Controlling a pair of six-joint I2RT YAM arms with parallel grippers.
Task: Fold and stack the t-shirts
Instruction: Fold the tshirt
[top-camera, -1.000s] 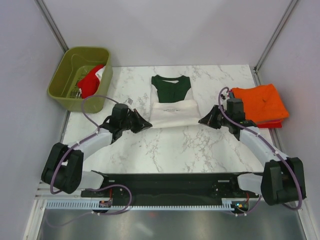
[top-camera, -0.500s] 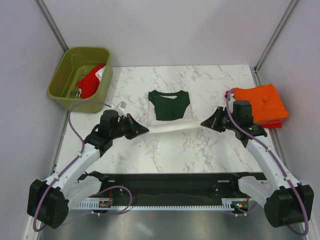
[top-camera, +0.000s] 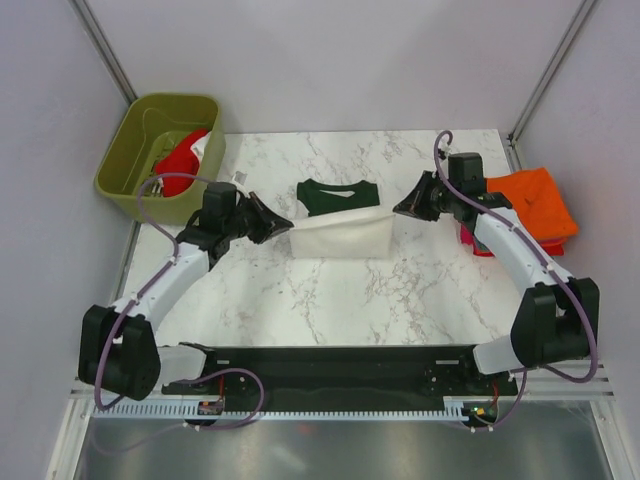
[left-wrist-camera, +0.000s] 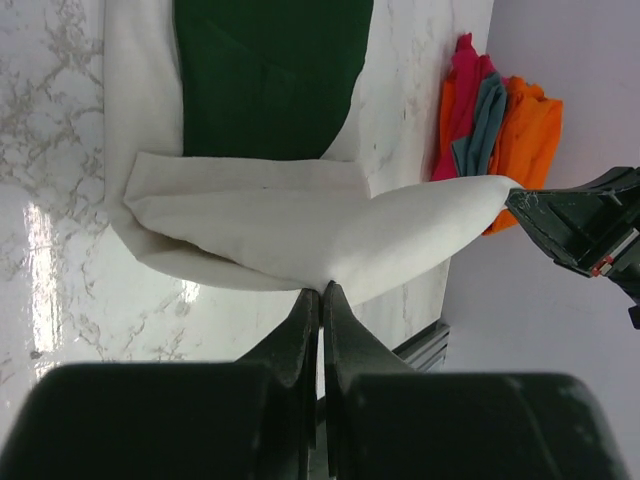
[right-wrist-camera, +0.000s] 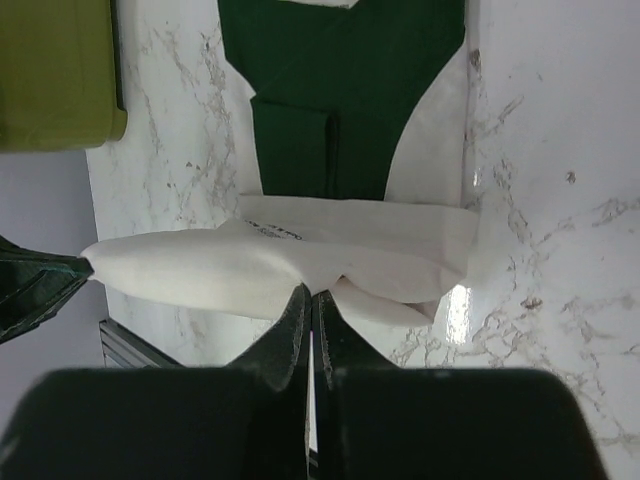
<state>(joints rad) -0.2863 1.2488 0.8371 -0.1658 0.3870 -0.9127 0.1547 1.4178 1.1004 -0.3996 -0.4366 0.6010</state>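
The cream t-shirt (top-camera: 340, 236) with dark green sleeves and collar lies mid-table, its green top end (top-camera: 338, 196) flat on the marble. My left gripper (top-camera: 286, 222) is shut on the left corner of its lower hem. My right gripper (top-camera: 398, 208) is shut on the right corner. Both hold the hem raised above the table, so the cream cloth hangs between them. The shirt shows in the left wrist view (left-wrist-camera: 300, 230) and the right wrist view (right-wrist-camera: 300, 260). A folded stack topped by an orange shirt (top-camera: 530, 205) lies at the right.
An olive-green bin (top-camera: 160, 155) at the back left holds a red shirt (top-camera: 180, 160). Bare marble table (top-camera: 330, 300) lies in front of the cream shirt. Grey walls close in the left, right and back sides.
Both grippers have carried the cream shirt's lower hem away from the table's near edge towards the collar, folding the cloth over the green part. Less of the green shows now.
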